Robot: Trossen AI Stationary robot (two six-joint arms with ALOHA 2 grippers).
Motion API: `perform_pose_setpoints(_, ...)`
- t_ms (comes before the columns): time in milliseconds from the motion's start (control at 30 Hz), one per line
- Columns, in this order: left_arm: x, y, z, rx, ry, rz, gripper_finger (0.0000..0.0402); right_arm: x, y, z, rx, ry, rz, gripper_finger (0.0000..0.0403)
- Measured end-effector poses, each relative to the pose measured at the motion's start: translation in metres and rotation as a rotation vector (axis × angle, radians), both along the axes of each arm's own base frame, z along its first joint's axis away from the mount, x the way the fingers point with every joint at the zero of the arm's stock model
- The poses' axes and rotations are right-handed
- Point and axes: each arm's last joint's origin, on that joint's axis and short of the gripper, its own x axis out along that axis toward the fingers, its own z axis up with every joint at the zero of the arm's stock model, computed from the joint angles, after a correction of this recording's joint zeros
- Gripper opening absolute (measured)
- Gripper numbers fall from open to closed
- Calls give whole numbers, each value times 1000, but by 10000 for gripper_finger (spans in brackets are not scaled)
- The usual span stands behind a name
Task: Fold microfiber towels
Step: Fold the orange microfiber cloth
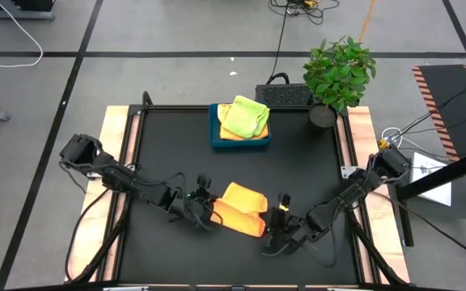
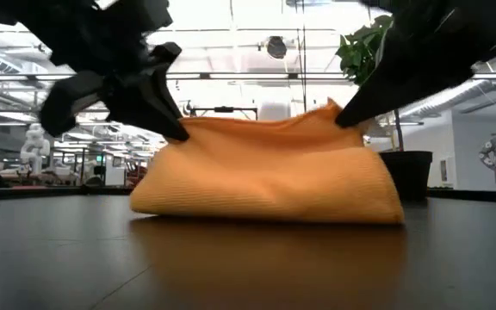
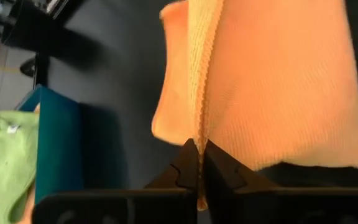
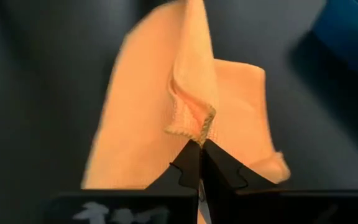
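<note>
Orange towel (image 1: pixel 241 208) lies at lower centre of the high view, its 2 ends pinched between the pressed-together fingers of the left gripper (image 3: pixel 198 163) and right gripper (image 4: pixel 201 157).

A: The high view looks straight down on the whole black table (image 1: pixel 168 145). And the low one?

B: Level with the tabletop, close to the soft orange microfiber towel (image 2: pixel 269 168), facing the room.

A: Both wrist views sit very close over that towel, and the left one shares the rigid blue tray (image 3: pixel 58 149) with the high view.
</note>
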Motion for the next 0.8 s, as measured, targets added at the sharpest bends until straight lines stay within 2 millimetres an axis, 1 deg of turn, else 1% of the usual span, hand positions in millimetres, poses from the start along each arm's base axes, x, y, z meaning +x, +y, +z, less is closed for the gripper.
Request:
perform_pose_setpoints(100, 2, 10, -2, -14, 31, 21, 20, 1, -6, -2, -13, 21, -27, 0)
perform_pose_setpoints(167, 2, 12, -3, -12, 43, 26, 20, 2, -5, -1, -17, 10, -15, 0)
perform_pose_setpoints(267, -5, 4, 1, -9, 54, -11, 7, 4, 1, 3, -10, -26, 30, 0)
perform_pose_setpoints(367, -13, -6, 11, -11, 31, -52, 8, 4, 9, 8, -15, -65, 86, 0)
perform_pose_setpoints(467, -22, -16, 28, -6, -43, -82, 9, 2, 14, 18, -7, -110, 119, 0)
perform_pose_setpoints(567, -35, -24, 47, 14, -120, -108, 5, -1, 17, 34, -10, -171, 158, 0)
perform_pose_setpoints(667, -46, -27, 72, 37, -211, -109, 8, -6, 18, 57, -33, -253, 189, 0)
perform_pose_setpoints(800, -60, -32, 112, 26, -334, -137, 4, -17, 15, 93, -60, -372, 230, 0)
